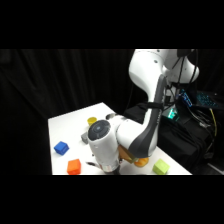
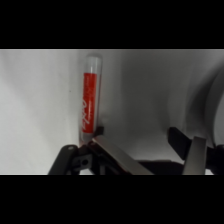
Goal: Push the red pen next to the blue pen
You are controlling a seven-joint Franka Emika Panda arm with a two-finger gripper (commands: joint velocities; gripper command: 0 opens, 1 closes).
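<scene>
In the wrist view the red pen [image 2: 90, 100] lies on the white table [image 2: 35, 110], lengthwise up the picture, with a clear cap at its far end. My gripper [image 2: 145, 149] is low over the table and open. One finger [image 2: 107, 152] has its tip at the pen's near end, and the other finger [image 2: 196, 155] stands well off to the right. In the side view the gripper [image 1: 107, 169] is down at the table's front edge, and the arm hides the red pen there. The blue pen is out of view.
A blue block [image 1: 61, 147] and an orange-red cube [image 1: 74, 166] sit left of the gripper. A green block [image 1: 161, 167] lies at the right, a yellow object [image 1: 91, 120] farther back, and an orange object [image 1: 140, 161] under the arm. A dark curved shape [image 2: 215, 100] fills the wrist view's right edge.
</scene>
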